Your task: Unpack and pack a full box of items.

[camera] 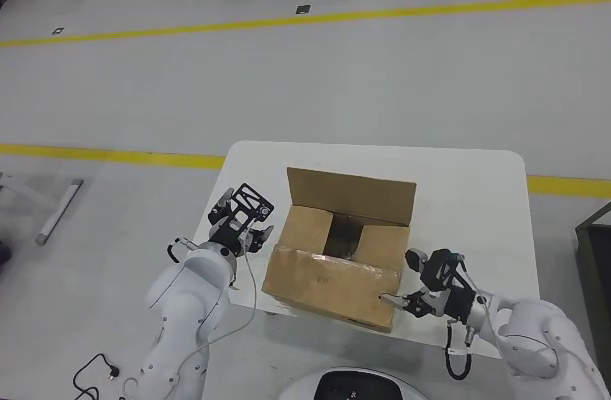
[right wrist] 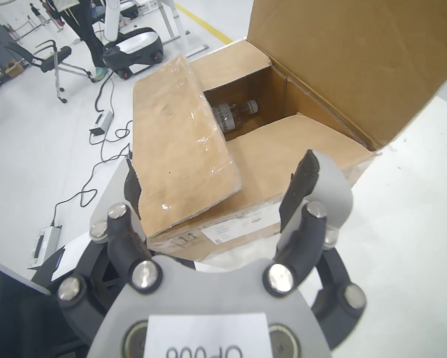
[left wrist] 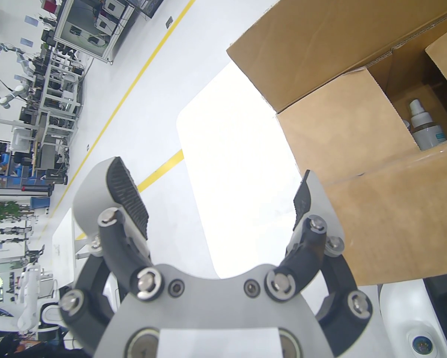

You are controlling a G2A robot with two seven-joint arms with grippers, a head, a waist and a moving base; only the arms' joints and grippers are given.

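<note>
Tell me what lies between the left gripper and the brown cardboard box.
Only bare white tabletop, seen in the top view between the left gripper and the brown cardboard box.

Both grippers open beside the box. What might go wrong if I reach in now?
The near flap leans over the opening and may snag the right gripper. The clear bottle lies on its side and could roll. The box sits close to the near edge of the table; a push might slide it off.

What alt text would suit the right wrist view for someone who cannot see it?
An open gripper is at the corner of a cardboard box on a white table. One flap stands upright, and a clear bottle lies inside.
</note>
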